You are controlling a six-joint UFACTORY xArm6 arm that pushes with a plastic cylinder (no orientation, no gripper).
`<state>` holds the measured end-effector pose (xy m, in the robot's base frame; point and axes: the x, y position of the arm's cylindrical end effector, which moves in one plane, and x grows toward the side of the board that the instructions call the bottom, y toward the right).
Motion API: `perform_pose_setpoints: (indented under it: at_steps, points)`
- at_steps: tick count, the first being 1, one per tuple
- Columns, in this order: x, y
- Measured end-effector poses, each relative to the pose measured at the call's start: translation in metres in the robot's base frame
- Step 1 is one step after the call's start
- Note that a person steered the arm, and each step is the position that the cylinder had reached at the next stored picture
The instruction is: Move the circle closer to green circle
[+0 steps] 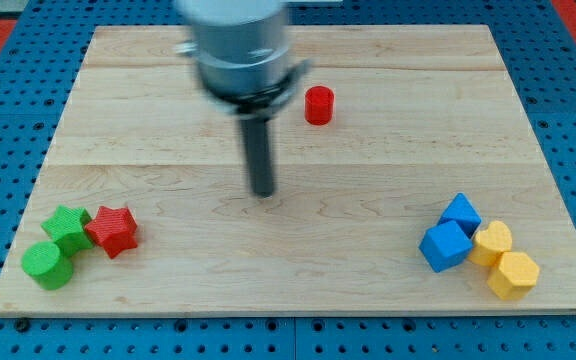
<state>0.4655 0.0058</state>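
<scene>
A red circle block (318, 105) stands on the wooden board near the view's top centre. A green circle block (47, 265) lies at the view's bottom left, touching a green star block (68, 228). My tip (262, 191) is near the board's middle, below and to the left of the red circle, apart from it. It is far to the right of the green circle.
A red star block (113, 230) sits right of the green star. At the view's bottom right lie two blue blocks (444, 245), (460, 214) and two yellow blocks (492, 242), (513, 274). The wooden board (368, 290) lies on a blue pegboard.
</scene>
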Motion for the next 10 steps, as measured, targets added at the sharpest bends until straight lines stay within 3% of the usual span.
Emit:
perform_pose_setpoints:
  at_steps: [1, 2, 3, 4, 5, 6, 8, 10]
  points:
    - [-0.044, 0.094]
    - [-0.106, 0.096]
    - [-0.13, 0.046]
    - [-0.115, -0.034]
    - [-0.066, -0.094]
    - [-0.009, -0.11]
    - [0.036, -0.094]
    - [0.013, -0.046]
